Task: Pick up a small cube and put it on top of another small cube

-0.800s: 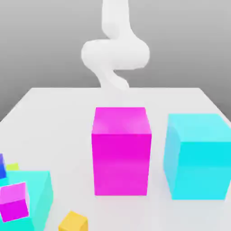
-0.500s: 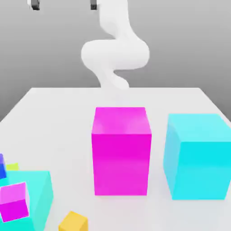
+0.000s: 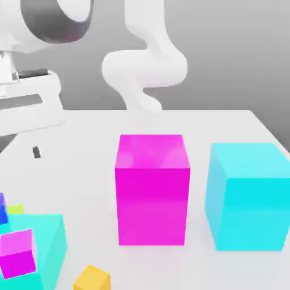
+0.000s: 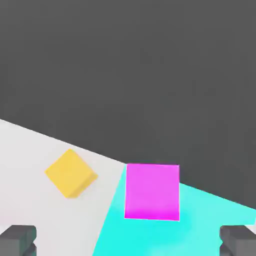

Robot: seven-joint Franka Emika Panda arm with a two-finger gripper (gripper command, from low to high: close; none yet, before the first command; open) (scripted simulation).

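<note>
Lime green shows as a mere sliver: the small cube [image 3: 16,209] peeks out behind the low cyan block [image 3: 48,241] at the exterior view's lower left, mostly hidden. A small blue cube [image 3: 3,210] beside it is cut by the frame edge. The orange-yellow cube [image 3: 92,278] to the right of that cyan block is cropped at the bottom edge. A small magenta cube [image 4: 152,191] sits on the cyan block's top. Seen from the hand, the gripper [image 4: 128,241] hangs spread wide and empty, its fingertips [image 4: 18,240] flanking the magenta cube and the orange-yellow one beyond them; the lime cube lies behind the cyan block, apart from the pincer.
</note>
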